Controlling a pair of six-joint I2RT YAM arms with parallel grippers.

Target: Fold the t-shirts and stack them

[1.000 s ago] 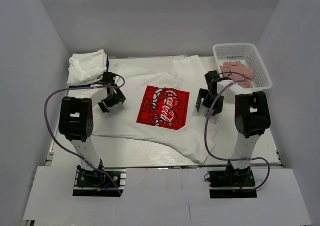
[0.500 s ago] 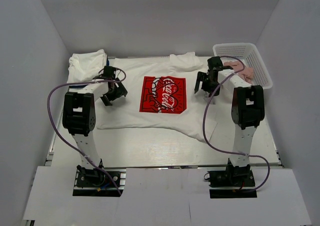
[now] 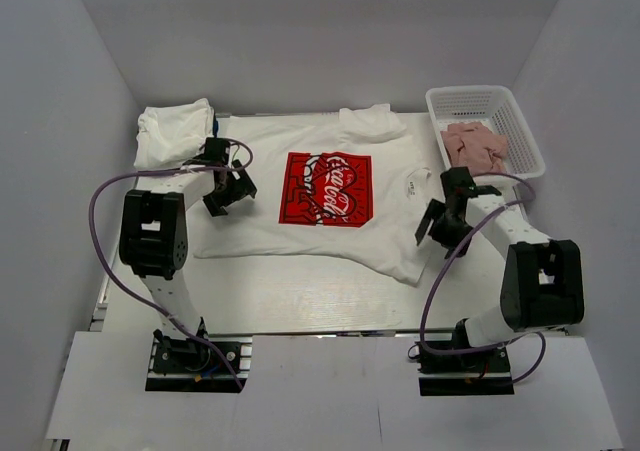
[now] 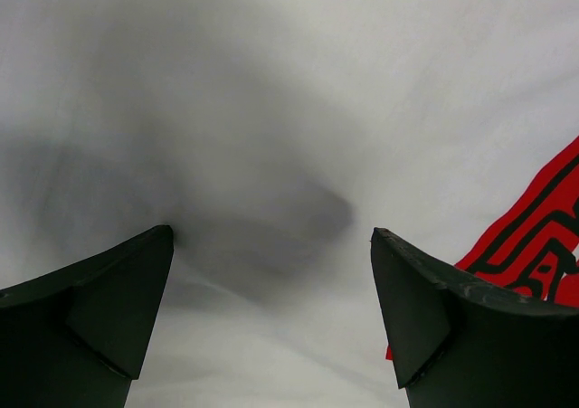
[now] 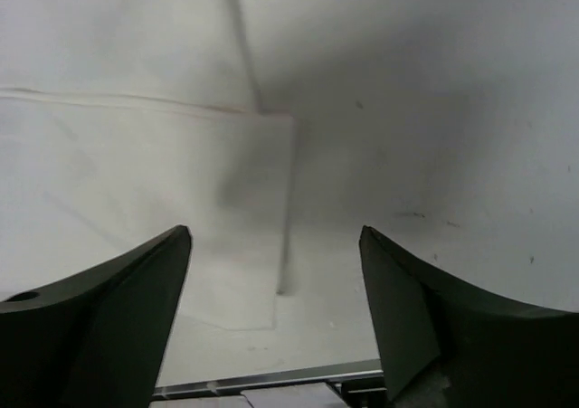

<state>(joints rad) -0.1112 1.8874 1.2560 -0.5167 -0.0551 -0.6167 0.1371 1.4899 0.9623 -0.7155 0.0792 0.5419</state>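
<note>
White t-shirt (image 3: 300,241), red print (image 3: 328,189) up, flat on table (image 3: 300,296); left jaws and right jaws wide apart, empty

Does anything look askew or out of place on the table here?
Mildly. The spread white cotton t-shirt with the red square print lies uneven: a bunched fold, likely a sleeve, sits at its far edge, and its near edge runs slanted. The white cloth bundle at the far left corner looks crumpled rather than squarely folded.

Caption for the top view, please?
Printed t-shirt spread flat; left tool and right tool open above its sides; folded bundle back left.
</note>
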